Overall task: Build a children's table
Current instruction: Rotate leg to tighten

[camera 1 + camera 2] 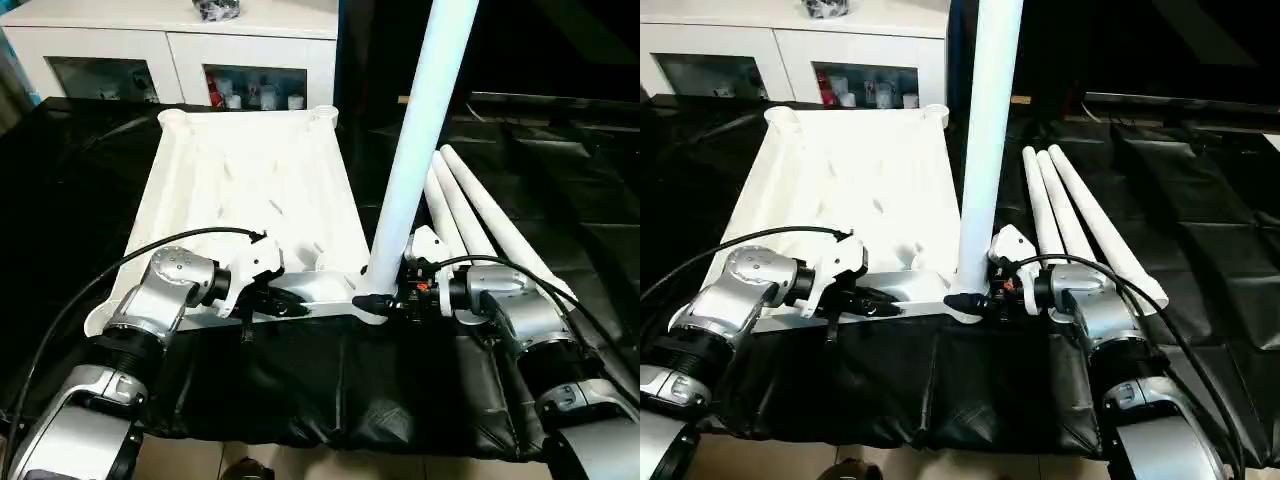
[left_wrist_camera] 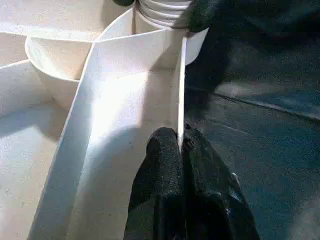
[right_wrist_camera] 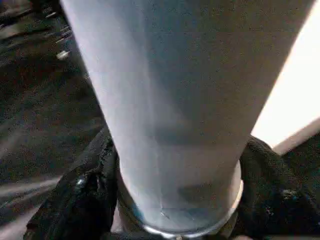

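1. Tabletop (image 1: 250, 190) lies underside up on a black-covered surface (image 1: 560, 190), ribs showing, its far corner sockets toward the cabinet (image 1: 170, 55).
2. One leg (image 1: 420, 140) stands upright in the near right corner socket (image 1: 365, 305), tilted slightly.
3. Right gripper (image 1: 385, 300) sits at the base of that leg; its fingers (image 3: 85, 200) flank the leg's foot on both sides, wrapped around it.
4. Left gripper (image 2: 181, 150) is pinched tight on the tabletop's near edge wall, one finger each side of the thin wall, left of the socket.
5. Three spare legs (image 1: 1080, 220) lie side by side on the covering, right of the tabletop, just behind the right gripper.
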Robot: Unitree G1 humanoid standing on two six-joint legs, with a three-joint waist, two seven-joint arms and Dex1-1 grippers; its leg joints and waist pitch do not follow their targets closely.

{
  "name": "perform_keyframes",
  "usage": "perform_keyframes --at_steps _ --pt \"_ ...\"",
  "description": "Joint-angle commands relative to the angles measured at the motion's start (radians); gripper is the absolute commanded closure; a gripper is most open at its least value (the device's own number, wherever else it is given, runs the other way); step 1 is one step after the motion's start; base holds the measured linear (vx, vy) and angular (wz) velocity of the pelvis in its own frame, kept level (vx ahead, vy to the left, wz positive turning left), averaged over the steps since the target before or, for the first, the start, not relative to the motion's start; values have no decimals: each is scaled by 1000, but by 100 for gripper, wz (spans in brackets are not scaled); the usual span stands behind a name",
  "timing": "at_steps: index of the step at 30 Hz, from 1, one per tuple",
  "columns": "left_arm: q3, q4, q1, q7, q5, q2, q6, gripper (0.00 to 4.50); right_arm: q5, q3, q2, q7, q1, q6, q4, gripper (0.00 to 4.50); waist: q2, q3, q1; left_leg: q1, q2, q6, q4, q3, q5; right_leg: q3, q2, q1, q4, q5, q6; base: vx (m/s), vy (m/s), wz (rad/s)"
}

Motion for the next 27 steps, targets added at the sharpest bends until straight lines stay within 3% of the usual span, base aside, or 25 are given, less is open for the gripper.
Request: perform_keyframes --at_steps 1,5,6,9,10,11,12,15,20,21,27 --pt "8 -35 -9 57 -53 -86 11 450 -4 19 105 -143 2 8 30 178 -12 -65 1 19 48 31 -70 -25 -208 48 -85 44 -74 -256 -214 0 0 0" --pt "13 -65 -2 174 -43 -156 49 450 -24 -43 189 -438 -30 55 112 178 -13 -59 -23 25 44 -3 -76 -30 -273 49 -88 40 -90 -376 -186 0 0 0" --pt "9 -72 1 223 -28 -184 57 450 -24 -57 225 -514 -40 65 134 178 -6 -56 -26 29 45 -12 -78 -31 -290 50 -88 37 -94 -407 -175 0 0 0" --pt "-2 -66 0 323 8 -234 67 450 -42 -59 289 -626 -61 54 164 178 -9 -56 -27 36 43 -18 -79 -32 -313 51 -87 34 -103 -448 -151 0 0 0" --pt "-2 -66 0 323 8 -234 67 450 -42 -59 289 -626 -61 54 164 178 -4 -57 -27 37 43 -19 -79 -31 -314 52 -87 33 -103 -443 -150 0 0 0" --pt "-5 -67 1 341 11 -250 73 450 -42 -59 310 -638 -66 42 166 178 -7 -57 -26 37 42 -13 -79 -30 -313 53 -86 33 -106 -432 -148 0 0 0" --pt "-8 -71 3 351 11 -258 80 450 -43 -61 324 -648 -69 32 167 122 -8 -58 -25 36 42 -11 -79 -30 -309 53 -87 35 -104 -423 -148 0 0 0" --pt "-12 -77 4 347 9 -257 84 450 -31 -75 327 -636 -72 13 157 102 -7 -60 -24 32 42 1 -80 -29 -294 53 -83 37 -98 -367 -157 0 0 0" --pt "-4 -92 8 284 -2 -220 69 450 -14 -72 260 -531 -75 7 131 71 -6 -63 -23 30 42 12 -78 -27 -282 53 -82 41 -94 -320 -169 0 0 0" --pt "-2 -98 10 262 -7 -208 64 450 -12 -64 238 -486 -72 6 121 44 -5 -65 -20 29 42 22 -75 -25 -259 53 -81 43 -90 -275 -182 0 0 0" --pt "-12 -107 15 127 -25 -131 36 450 -32 -17 109 -256 -64 -21 83 23 -2 -70 -13 21 43 54 -67 -21 -194 48 -75 52 -72 -151 -222 0 0 0"
